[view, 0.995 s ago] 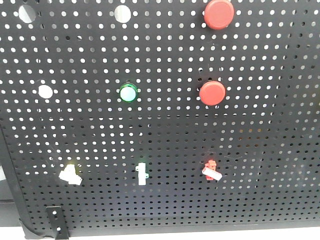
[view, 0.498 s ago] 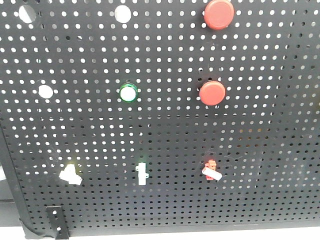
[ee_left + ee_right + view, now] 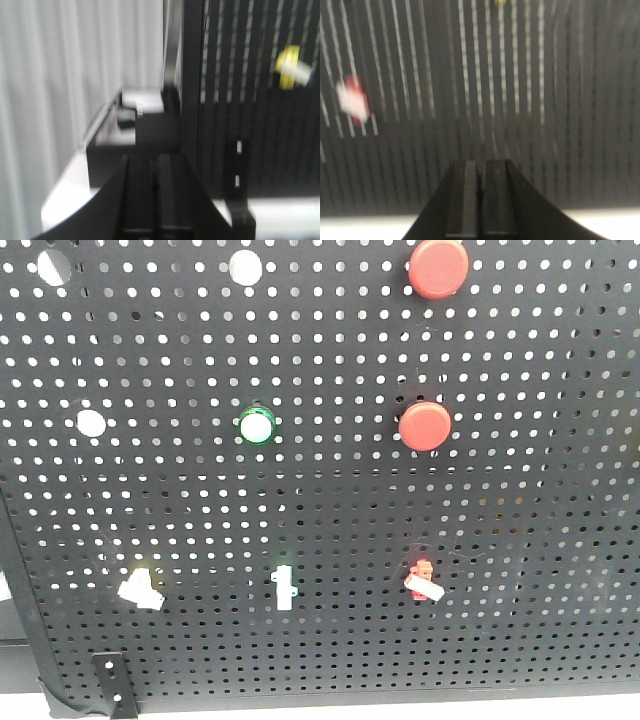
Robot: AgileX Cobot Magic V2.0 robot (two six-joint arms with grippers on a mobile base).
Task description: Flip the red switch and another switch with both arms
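Red body, white lever: the red switch [image 3: 424, 581] sits low on the right of the pegboard [image 3: 200, 510]; the yellow switch [image 3: 140, 588] sits low on the left. Each lever slants down to the right, long axis diagonal. Judged step: approach, no contact yet. The left gripper [image 3: 150, 161] and right gripper [image 3: 480, 162] each show fingers pressed together. Next, set each tip against its lever and push across it.

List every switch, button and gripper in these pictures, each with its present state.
red switch: white lever slanted down-right, untouched
yellow switch: whitish lever slanted down-right, untouched
white toggle: upright, untouched
green-ringed button: pale centre, whether lit unclear
upper red push button: untouched
lower red push button: untouched
left gripper: shut, empty
right gripper: shut, empty
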